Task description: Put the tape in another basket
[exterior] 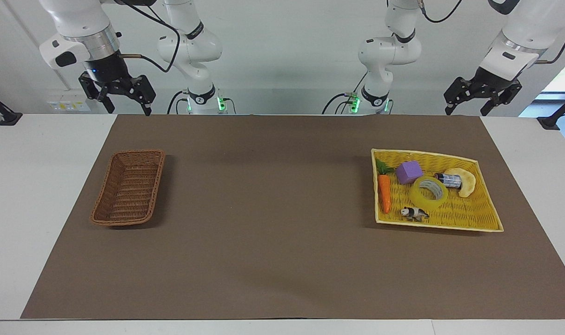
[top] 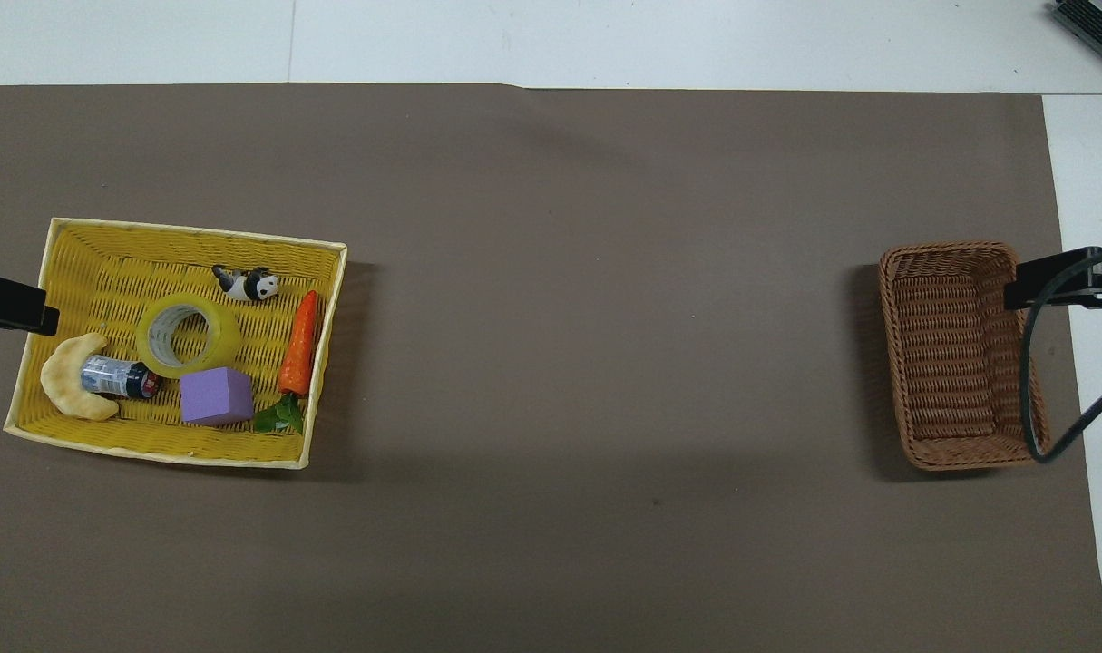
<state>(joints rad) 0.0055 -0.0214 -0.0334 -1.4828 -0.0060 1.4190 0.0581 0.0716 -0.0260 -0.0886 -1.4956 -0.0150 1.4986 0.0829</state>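
Note:
The tape (exterior: pixel 422 197) (top: pixel 219 340), a translucent yellow roll with a pale core, lies flat in the yellow woven tray (exterior: pixel 477 214) (top: pixel 106 263) toward the left arm's end of the table. The brown wicker basket (exterior: pixel 129 188) (top: pixel 954 363) stands empty toward the right arm's end. My left gripper (exterior: pixel 467 111) hangs open high over the yellow tray's end of the table, holding nothing. My right gripper (exterior: pixel 129 110) is also open and empty, raised above the brown basket's end of the table. Neither touches anything.
Around the tape in the tray lie an orange carrot (exterior: pixel 384 193), a purple cube (exterior: pixel 408 172), a small panda figure (exterior: pixel 415 213), a dark battery (exterior: pixel 448 180) and a pale crescent pastry (exterior: pixel 466 181). A brown mat (exterior: pixel 273 223) covers the table between tray and basket.

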